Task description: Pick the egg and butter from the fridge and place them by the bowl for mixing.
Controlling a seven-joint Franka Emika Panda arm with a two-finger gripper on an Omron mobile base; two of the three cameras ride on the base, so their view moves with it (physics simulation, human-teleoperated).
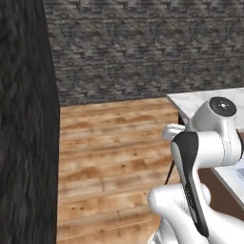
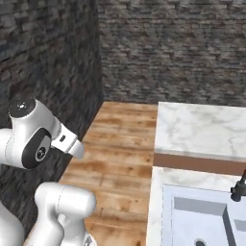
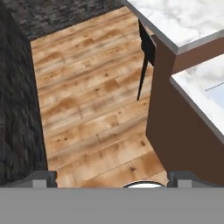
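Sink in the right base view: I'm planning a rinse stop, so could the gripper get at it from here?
Probably yes: the sink lies close beside the arm, open from above. The gripper, open, points at the floor, so it must swing over the counter rim.

My arm (image 1: 200,157) is glossy white, built from fat rounded segments — each one reads like a smooth moulded shell with soft highlights. In the left base view I see a dark grey round cap (image 1: 222,106) on the end of the upper joint, with small pale marks on it, and a long black band (image 1: 190,181) running down the side of the link below. From the right base view the same cap (image 2: 22,108) shows, plus a dark oval inset (image 2: 40,150) bearing a tiny light marking — too small for me to read. A short white stub (image 2: 69,141) carries a small dark slot.
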